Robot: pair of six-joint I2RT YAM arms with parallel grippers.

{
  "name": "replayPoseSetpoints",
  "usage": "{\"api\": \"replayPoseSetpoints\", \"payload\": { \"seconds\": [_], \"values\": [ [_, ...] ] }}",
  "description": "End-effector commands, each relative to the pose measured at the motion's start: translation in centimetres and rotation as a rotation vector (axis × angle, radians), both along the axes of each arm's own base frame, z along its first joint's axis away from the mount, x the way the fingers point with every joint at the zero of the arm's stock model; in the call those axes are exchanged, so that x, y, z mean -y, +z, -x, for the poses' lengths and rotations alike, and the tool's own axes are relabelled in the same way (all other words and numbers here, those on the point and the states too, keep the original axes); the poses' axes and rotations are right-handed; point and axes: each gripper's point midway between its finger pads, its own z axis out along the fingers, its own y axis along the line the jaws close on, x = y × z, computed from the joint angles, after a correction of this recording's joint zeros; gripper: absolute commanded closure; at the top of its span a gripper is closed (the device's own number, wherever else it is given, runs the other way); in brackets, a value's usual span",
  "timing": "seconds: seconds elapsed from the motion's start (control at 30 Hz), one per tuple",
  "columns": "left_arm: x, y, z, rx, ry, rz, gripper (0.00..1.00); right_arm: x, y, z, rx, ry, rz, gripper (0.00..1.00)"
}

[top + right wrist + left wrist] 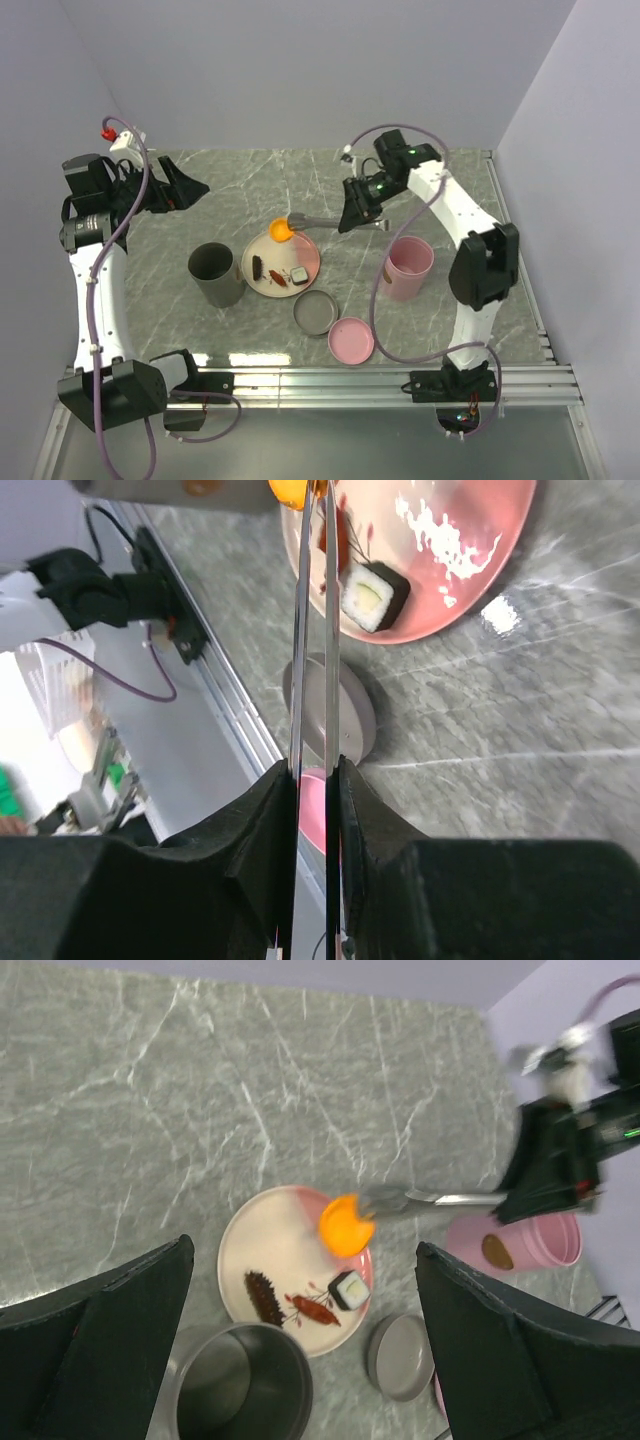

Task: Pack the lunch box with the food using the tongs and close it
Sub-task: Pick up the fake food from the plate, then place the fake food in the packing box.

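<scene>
Firmly, right gripper clamps slim silver tongs pinching round orange piece; left gripper gapes

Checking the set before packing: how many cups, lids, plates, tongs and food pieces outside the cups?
Cups: 2, grey cup, pink cup
Lids: 2, grey lid, pink lid
Plate: 1
Tongs: 1
Food pieces: 4, orange ball, brown piece, red piece, sushi square
Total: 10
</scene>
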Motion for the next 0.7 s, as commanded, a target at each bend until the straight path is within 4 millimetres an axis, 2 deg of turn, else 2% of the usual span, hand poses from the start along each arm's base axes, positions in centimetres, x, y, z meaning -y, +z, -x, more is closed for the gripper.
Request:
{"api": "replayPoseSetpoints", "payload": {
  "seconds": [0.0, 0.07, 0.13, 0.17, 0.23, 0.27, 0.33, 0.37, 0.4, 0.5, 0.57, 0.67],
  "values": [
    [-0.1, 0.9, 0.1, 0.047, -0.033, -0.079, 0.01, 1.6, 6.3, 1.1, 0.140, -0.016, -0.096, 1.00],
    [-0.1, 1.0, 0.0, 0.044, -0.036, -0.080, 0.01, 3.5, 8.1, 1.1, 0.189, -0.063, -0.107, 1.00],
    [-0.3, 1.0, -0.4, 0.045, -0.036, -0.088, 0.01, 5.1, 8.9, 1.3, 0.214, -0.092, -0.111, 1.00],
    [-0.3, 0.9, -0.5, 0.044, -0.035, -0.091, 0.01, 6.6, 9.9, 1.4, 0.228, -0.128, -0.120, 1.00],
    [-0.2, 0.9, -0.7, 0.048, -0.039, -0.099, 0.01, 8.2, 10.9, 2.1, 0.266, -0.149, -0.122, 1.00],
    [0.0, 0.9, -0.8, 0.049, -0.048, -0.101, 0.01, 9.8, 11.1, 2.2, 0.261, -0.190, -0.117, 1.00],
    [0.2, 0.8, -0.9, 0.052, -0.058, -0.111, 0.01, 11.4, 11.3, 2.7, 0.286, -0.217, -0.109, 1.00],
    [0.4, 0.9, -1.0, 0.055, -0.061, -0.118, 0.01, 12.2, 12.1, 3.5, 0.316, -0.233, -0.106, 1.00],
    [0.5, 0.8, -1.1, 0.058, -0.064, -0.123, 0.01, 13.7, 11.8, 3.5, 0.332, -0.272, -0.086, 1.00],
    [0.7, 0.9, -1.3, 0.065, -0.063, -0.131, 0.00, 16.3, 12.2, 5.1, 0.384, -0.335, -0.034, 1.00],
    [0.7, 1.0, -1.5, 0.069, -0.058, -0.129, 0.01, 17.4, 12.4, 6.4, 0.435, -0.327, -0.015, 1.00],
    [0.7, 0.9, -1.6, 0.064, -0.060, -0.120, 0.01, 19.4, 11.7, 8.5, 0.421, -0.373, 0.023, 1.00]
  ]
}}
